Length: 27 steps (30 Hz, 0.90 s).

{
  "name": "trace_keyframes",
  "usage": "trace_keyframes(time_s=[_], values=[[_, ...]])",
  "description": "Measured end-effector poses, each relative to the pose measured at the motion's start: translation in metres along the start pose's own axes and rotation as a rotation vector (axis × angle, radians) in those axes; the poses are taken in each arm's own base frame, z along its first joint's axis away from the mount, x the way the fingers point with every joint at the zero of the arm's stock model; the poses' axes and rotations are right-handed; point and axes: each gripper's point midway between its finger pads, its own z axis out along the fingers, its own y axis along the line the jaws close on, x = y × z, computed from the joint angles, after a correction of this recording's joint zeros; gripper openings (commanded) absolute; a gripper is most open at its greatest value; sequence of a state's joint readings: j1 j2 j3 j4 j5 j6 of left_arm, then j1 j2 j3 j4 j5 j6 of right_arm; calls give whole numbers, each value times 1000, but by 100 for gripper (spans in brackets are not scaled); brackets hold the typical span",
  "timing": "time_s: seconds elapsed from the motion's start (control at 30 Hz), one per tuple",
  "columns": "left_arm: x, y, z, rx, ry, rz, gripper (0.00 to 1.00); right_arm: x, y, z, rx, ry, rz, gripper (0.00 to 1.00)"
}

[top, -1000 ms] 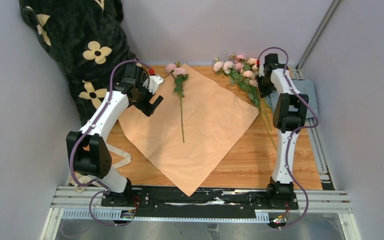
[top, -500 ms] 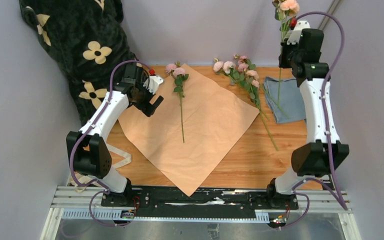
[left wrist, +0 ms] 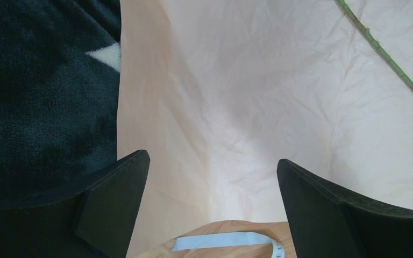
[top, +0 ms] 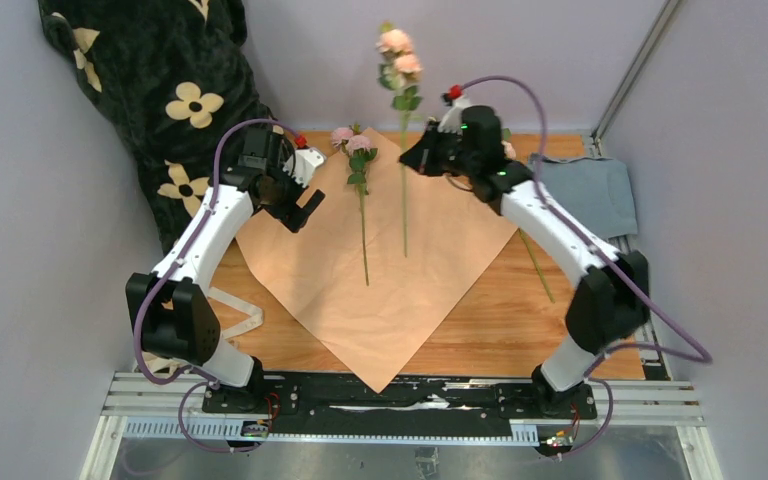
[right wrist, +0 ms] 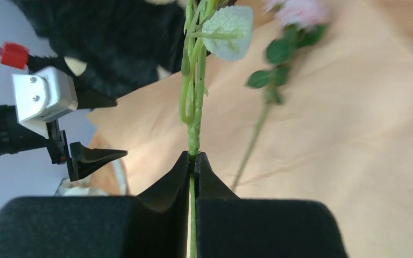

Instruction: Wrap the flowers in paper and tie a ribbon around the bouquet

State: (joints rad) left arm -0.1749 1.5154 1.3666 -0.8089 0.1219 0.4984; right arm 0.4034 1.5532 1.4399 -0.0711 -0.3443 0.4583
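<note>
pinching one flower stem (right wrist: 193, 134) tight between its fingers, the right gripper (right wrist: 193, 158) holds it up off the far part of the paper (top: 430, 240), pink blooms toward the far wall. another stem (top: 363, 220) lies flat on the peach sheet just left of it. the left gripper (left wrist: 212, 161) hovers, jaws wide apart and grasping nothing, over the paper's left edge beside the black blanket (top: 160, 80). more flowers (top: 537, 268) lie partly hidden behind the right arm, near a blue-grey cloth (top: 590, 190). the ribbon (top: 240, 320) lies at the near left of the table (top: 500, 330).

Peach paper (top: 440, 235) flat, one flower (top: 364, 225) lying on it, second flower (top: 404, 205) upright above.
</note>
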Motion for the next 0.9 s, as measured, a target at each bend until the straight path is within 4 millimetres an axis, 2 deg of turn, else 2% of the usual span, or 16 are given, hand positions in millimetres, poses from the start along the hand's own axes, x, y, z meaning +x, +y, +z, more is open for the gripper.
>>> trace_keyframes(time_s=[0.07,0.13,0.23,0.37,0.4,0.47,0.57,0.7,0.77,0.83,0.9], values=[[1,1,0,-2,4,-2,100,34,28,41,-66,78,49,0],[2,1,0,-6,6,-2,100,72,40,81,-87,161,87,0],[4,1,0,-6,12,-4,100,128,37,125,-54,273,113,0],[4,1,0,-5,13,-4,100,178,21,158,18,367,126,0],[4,1,0,-4,14,-4,100,187,15,162,40,380,129,6],[4,1,0,-4,14,-4,100,202,2,165,84,408,132,28],[4,1,0,-4,14,-4,100,213,-10,164,118,443,126,43],[4,0,1,-1,13,-4,100,206,-22,155,138,490,51,48],[4,0,1,2,11,-4,100,191,-27,145,135,502,-26,48],[4,0,1,4,10,-4,100,167,-37,124,145,504,-114,49],[4,-1,1,5,9,-4,100,129,-56,94,182,475,-230,49]])
